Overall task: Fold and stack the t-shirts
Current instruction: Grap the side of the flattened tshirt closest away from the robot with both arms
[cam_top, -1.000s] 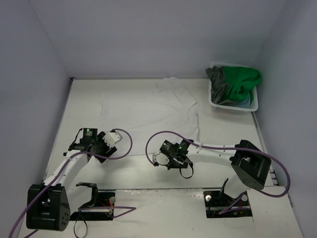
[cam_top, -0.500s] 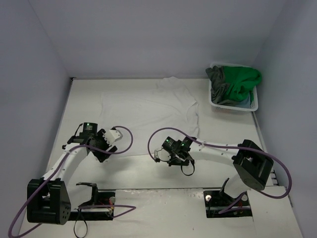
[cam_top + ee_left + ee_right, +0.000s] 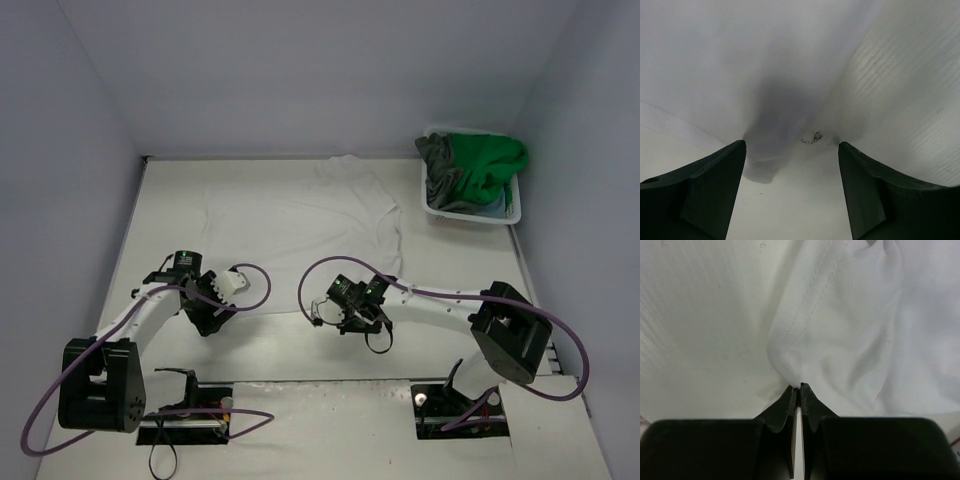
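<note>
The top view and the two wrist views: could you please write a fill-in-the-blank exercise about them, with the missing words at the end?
1. The t-shirt spread on the table is ____ in colour.
2. The right pincer is ____ on this t-shirt's edge.
3. The left pincer stands ____, with nothing held between its fingers.
4. In the basket, the brightest shirt is ____.

Missing words: white; shut; open; green.

Left gripper gapes; white t-shirt edge lies between its fingers.
</note>
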Robot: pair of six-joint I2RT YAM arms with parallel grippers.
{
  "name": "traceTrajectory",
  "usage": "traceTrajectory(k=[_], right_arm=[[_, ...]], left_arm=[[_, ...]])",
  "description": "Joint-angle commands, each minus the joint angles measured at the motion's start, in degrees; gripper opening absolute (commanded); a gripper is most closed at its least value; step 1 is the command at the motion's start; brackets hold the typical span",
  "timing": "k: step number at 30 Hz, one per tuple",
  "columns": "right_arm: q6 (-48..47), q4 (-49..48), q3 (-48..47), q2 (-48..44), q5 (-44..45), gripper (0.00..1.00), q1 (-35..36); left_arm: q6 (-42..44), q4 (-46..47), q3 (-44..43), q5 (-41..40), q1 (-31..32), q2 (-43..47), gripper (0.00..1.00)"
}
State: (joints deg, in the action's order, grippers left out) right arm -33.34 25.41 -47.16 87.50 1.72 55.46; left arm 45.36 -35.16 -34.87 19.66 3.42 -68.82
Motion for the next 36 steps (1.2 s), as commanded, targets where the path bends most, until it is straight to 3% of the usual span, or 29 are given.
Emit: traceTrajectory(k=[1,11,21,24,28,36], right_arm=[[-0.5,0.4,-2.1,-1.5,-0.6,0.00,-0.4],[-0.7,0.3,-1.5,-1.9,-1.1,0.00,-1.1],[-0.5,-0.2,-0.8,-3.7,-1.2,0.00,-1.8],[-0.8,-0.2,-0.7,-4.4,-1.1,0.00,-2.6],[-1.4,-0.2,-0.8,-5.0,-1.2,0.00,-3.9],[-3.3,-0.2,-4.0,-7.3,-1.2,0.00,-8.3]], left_arm=[[0.9,3.5,-0.1,-1.1,0.2,-1.1,0.69],[1.7,4.4,-2.1,-1.4,0.2,-8.7,0.59],[1.8,4.1,-4.2,-1.8,0.3,-14.1,0.36],[1.9,3.5,-4.9,-1.5,0.3,-14.8,0.25],[2.2,1.6,-5.7,-1.4,0.3,-14.9,0.00],[2.3,-2.3,-8.0,-3.4,0.3,-9.9,0.00]])
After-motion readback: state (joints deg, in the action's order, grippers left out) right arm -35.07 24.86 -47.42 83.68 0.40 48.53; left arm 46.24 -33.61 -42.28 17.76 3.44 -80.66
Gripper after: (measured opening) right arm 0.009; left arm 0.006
